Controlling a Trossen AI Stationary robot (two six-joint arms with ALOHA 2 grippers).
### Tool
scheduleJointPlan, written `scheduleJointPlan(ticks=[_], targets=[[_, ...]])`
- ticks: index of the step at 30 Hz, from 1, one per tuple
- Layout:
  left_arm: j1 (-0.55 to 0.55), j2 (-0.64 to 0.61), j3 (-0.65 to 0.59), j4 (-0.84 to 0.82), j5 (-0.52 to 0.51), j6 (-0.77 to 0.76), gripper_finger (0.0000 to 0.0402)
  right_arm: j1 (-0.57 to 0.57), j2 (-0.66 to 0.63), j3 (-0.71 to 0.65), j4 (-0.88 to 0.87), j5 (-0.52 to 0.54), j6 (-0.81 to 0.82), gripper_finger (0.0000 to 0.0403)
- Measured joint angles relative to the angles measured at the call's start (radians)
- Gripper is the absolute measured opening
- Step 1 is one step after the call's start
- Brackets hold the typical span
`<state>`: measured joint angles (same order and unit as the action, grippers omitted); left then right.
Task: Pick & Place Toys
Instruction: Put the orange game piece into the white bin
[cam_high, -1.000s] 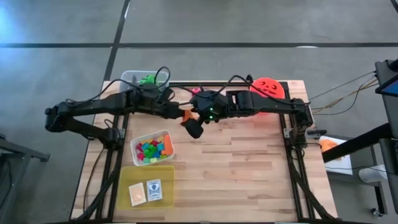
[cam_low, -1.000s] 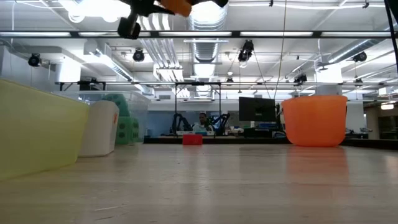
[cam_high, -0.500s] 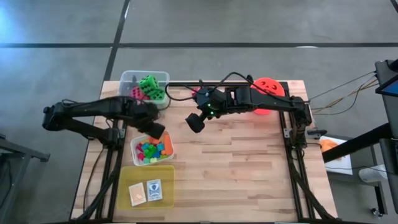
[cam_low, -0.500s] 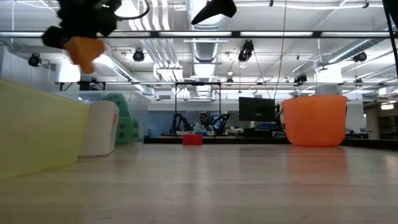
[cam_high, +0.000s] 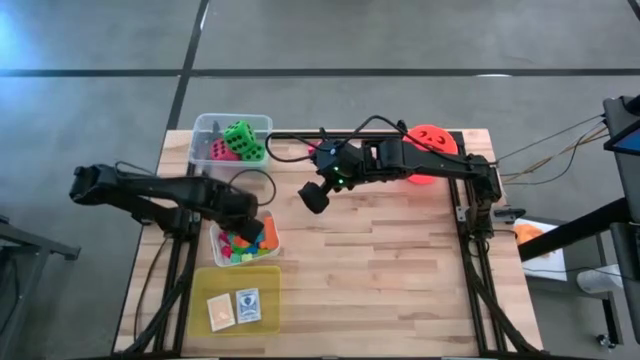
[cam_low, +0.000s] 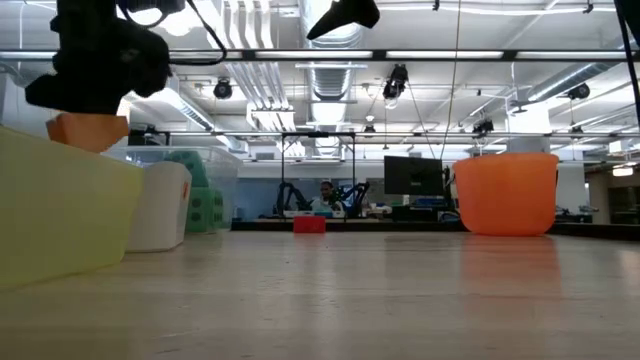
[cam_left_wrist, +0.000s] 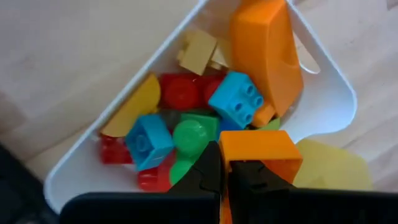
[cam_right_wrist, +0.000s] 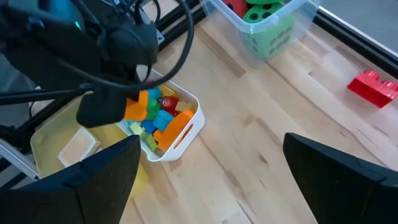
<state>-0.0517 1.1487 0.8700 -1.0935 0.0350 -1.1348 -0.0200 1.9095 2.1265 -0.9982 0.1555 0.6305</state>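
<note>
My left gripper (cam_left_wrist: 225, 171) clamps an orange block (cam_left_wrist: 258, 155) above the block tub (cam_left_wrist: 323, 99); right gripper (cam_right_wrist: 211, 168) hovers, fingers spread.

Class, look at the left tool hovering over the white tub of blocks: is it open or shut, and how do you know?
Shut. In the left wrist view the left tool pinches an orange block above the white tub; the block is not yet released.

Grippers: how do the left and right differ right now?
The left gripper is shut on an orange block; the right gripper is open and empty. The left hangs over the white tub of blocks; the right hangs over bare table near the middle. Both are raised off the table.
</note>
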Motion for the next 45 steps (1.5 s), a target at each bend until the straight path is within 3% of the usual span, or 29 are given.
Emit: scheduleJointPlan(ticks=[9,27,31,38,45], targets=[[-0.056,-0.001,-0.119,0.171,0.051,-0.047,0.0000,0.000,0.000,0.000,0.000,0.000,-0.002,0.0389],[-0.068,-0.002,-0.171,0.205,0.058,-0.112,0.0009,0.000,0.000,0.000,0.000,0.001,-0.005,0.0389],[-0.064,-0.001,-0.173,0.203,0.063,-0.145,0.0053,0.000,0.000,0.000,0.000,0.001,-0.006,0.0389],[-0.064,0.000,-0.175,0.203,0.068,-0.157,0.0178,-0.001,0.000,0.000,0.000,0.001,-0.103,0.0389],[-0.064,-0.007,-0.154,0.208,0.158,-0.153,0.0281,-0.084,0.013,-0.006,-0.019,-0.012,-0.210,0.0389]])
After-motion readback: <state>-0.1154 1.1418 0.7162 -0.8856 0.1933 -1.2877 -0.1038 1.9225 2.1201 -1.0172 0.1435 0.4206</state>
